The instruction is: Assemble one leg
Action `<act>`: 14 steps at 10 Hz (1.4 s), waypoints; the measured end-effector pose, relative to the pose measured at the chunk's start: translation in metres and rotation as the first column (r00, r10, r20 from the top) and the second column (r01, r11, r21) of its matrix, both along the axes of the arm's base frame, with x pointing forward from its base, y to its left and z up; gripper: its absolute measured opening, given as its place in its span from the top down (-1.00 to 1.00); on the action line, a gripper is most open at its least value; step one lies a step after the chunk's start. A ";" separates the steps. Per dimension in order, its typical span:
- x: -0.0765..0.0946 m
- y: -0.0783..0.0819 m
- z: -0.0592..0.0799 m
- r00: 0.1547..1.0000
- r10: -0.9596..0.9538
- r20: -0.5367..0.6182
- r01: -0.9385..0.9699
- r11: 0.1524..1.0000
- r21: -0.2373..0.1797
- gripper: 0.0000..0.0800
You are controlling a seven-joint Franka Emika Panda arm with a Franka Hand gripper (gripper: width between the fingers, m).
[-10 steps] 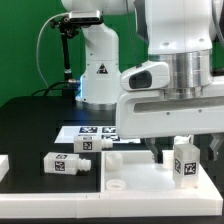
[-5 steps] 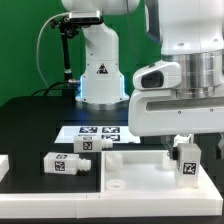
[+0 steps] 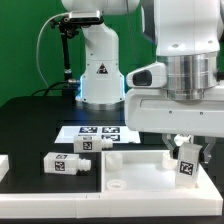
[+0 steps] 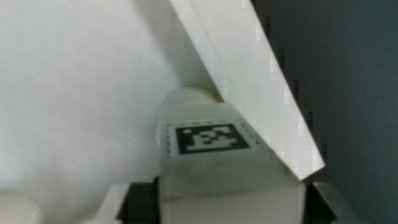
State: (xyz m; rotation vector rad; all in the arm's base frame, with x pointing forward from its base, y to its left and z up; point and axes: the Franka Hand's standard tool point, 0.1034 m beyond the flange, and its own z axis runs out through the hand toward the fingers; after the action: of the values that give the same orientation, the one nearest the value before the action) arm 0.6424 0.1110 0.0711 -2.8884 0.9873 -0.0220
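One leg point(image 3: 186, 164) stands upright at the exterior view's right: a small white block with a black-and-white square tag on the face toward the camera, leaning a touch, its base on the large white panel point(image 3: 140, 172) near that panel's right end. Its top sits right under the gripper point(image 3: 183, 141), gripped between the fingers. The wrist view shows the leg point(image 4: 217, 150) close up, tag clear, beside a slanting white edge. Two more legs lie on their sides on the black bench point(image 3: 30, 125): one point(image 3: 65, 163) at the left, another point(image 3: 92, 144) just behind it.
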 end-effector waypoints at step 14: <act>0.002 -0.004 0.000 0.300 -0.926 -0.231 0.953 0.302 0.026 0.27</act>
State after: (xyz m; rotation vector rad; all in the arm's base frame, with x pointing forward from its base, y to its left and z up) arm 0.6446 0.1075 0.0712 -1.6947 2.4457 0.2255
